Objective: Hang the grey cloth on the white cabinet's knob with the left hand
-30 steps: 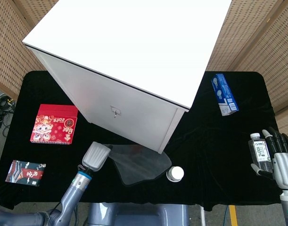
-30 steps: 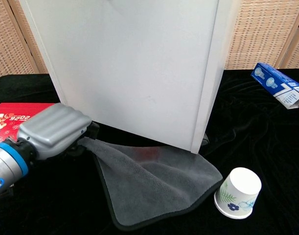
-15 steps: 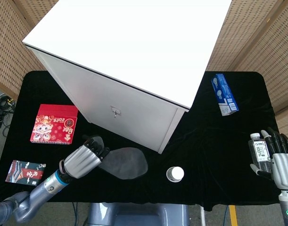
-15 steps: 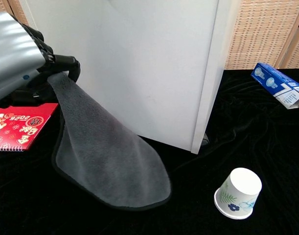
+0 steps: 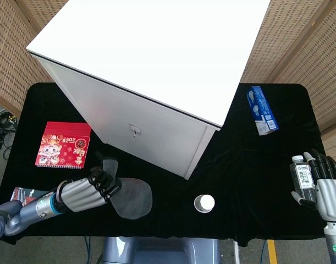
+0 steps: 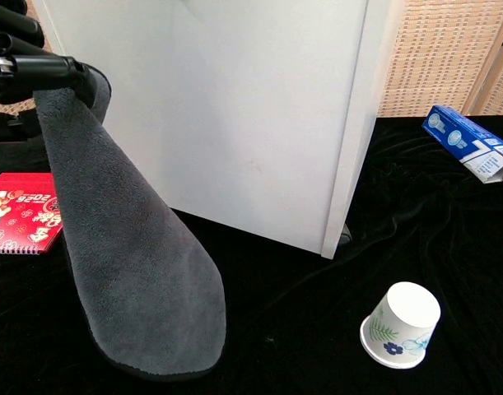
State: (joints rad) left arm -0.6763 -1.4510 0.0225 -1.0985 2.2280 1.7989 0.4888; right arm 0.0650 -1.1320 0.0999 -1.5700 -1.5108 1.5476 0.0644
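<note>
Woven wicker screens (image 5: 299, 44), black-draped table (image 5: 255, 165)

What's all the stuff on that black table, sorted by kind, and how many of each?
Cabinets: 1, white cabinet
Cloths: 1, grey cloth, held up by the left robot hand
Paper cups: 1, paper cup
Boxes: 1, blue box
Bottles: 1, bottle by the right robot hand
Printed booklets: 2, red calendar and dark card
Total: 7
</note>
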